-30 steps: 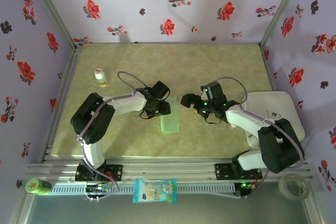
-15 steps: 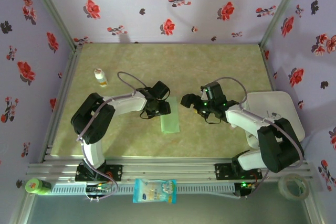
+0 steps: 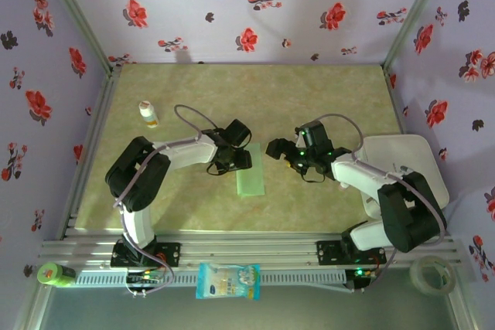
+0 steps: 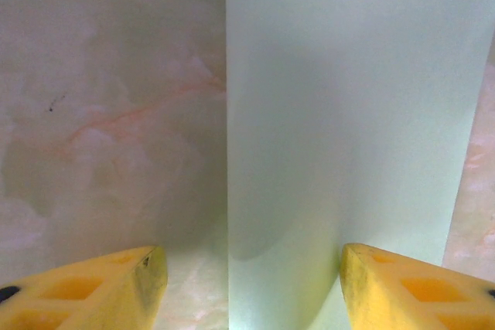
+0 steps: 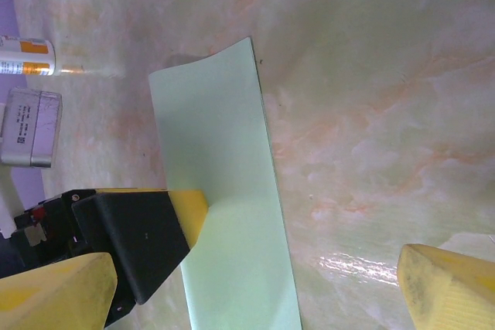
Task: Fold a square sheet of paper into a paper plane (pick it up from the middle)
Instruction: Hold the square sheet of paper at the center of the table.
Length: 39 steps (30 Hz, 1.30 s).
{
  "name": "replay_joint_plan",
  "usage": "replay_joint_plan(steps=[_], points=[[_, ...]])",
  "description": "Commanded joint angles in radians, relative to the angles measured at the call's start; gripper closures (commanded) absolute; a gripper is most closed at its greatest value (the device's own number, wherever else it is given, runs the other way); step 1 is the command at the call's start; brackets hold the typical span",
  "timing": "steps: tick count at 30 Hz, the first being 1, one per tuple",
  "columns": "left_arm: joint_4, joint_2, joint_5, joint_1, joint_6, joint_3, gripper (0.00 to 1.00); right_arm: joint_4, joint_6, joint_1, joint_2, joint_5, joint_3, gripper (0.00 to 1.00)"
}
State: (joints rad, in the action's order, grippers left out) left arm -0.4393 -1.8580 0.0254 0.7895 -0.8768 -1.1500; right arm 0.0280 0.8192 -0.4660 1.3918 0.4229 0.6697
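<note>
- Beige marbled tabletop (image 3: 325, 90): layout matches the view a second ago. Paper, both arms and the bottle sit where they were.
- Pale mint-green sheet of paper (image 3: 250, 182), folded to a long narrow strip: lies flat near mid-table, lengthwise toward the near edge, between the two arms. The left wrist view shows its straight left edge and smooth, unmarked face (image 4: 348, 113). From the right wrist it runs across the marble (image 5: 224, 191).
- Left gripper (image 3: 238, 161): poised over the strip's far end. Yellow fingers (image 4: 116, 284) are partly spread and grip nothing. One is over bare table left of the paper's edge, the other over the paper's right side (image 4: 251, 268). In the right wrist view one yellow tip (image 5: 189, 206) sits on the strip's edge.
- Right gripper (image 3: 277, 148): just right of the strip's far end, apart from it. Fingers are spread wide and empty (image 5: 251, 291).
- Small white bottle with orange label (image 3: 148, 114): far left of the table, well apart from the paper (image 5: 27, 57).
</note>
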Motion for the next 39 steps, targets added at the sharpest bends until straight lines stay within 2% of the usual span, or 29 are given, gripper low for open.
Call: replay_joint_plan(steps=[1,7,12,18,20,25,27,39], points=[[0.07,-0.092,0.036,0.02,0.02,0.015,0.38,0.022,-0.015,-0.01,0.012,-0.002,0.036,0.06],[0.078,-0.093,0.037,0.021,-0.002,0.021,0.38,0.017,-0.017,-0.011,0.02,0.007,0.037,0.1],[0.086,-0.094,0.036,0.021,-0.02,0.026,0.38,0.004,-0.017,-0.017,0.057,0.049,0.047,0.31],[0.089,-0.092,0.037,0.02,-0.018,0.033,0.38,0.008,-0.017,-0.026,0.087,0.049,0.055,0.46],[0.087,-0.092,0.037,0.021,-0.013,0.033,0.38,0.005,-0.02,-0.03,0.108,0.072,0.064,0.56],[0.089,-0.096,0.036,0.021,-0.012,0.032,0.38,0.029,-0.036,-0.058,0.189,0.112,0.117,0.92],[0.086,-0.098,0.037,0.02,-0.006,0.027,0.38,0.047,-0.044,-0.072,0.221,0.105,0.145,1.0],[0.087,-0.102,0.036,0.02,-0.013,0.029,0.38,0.065,-0.034,-0.121,0.35,0.08,0.227,1.0]])
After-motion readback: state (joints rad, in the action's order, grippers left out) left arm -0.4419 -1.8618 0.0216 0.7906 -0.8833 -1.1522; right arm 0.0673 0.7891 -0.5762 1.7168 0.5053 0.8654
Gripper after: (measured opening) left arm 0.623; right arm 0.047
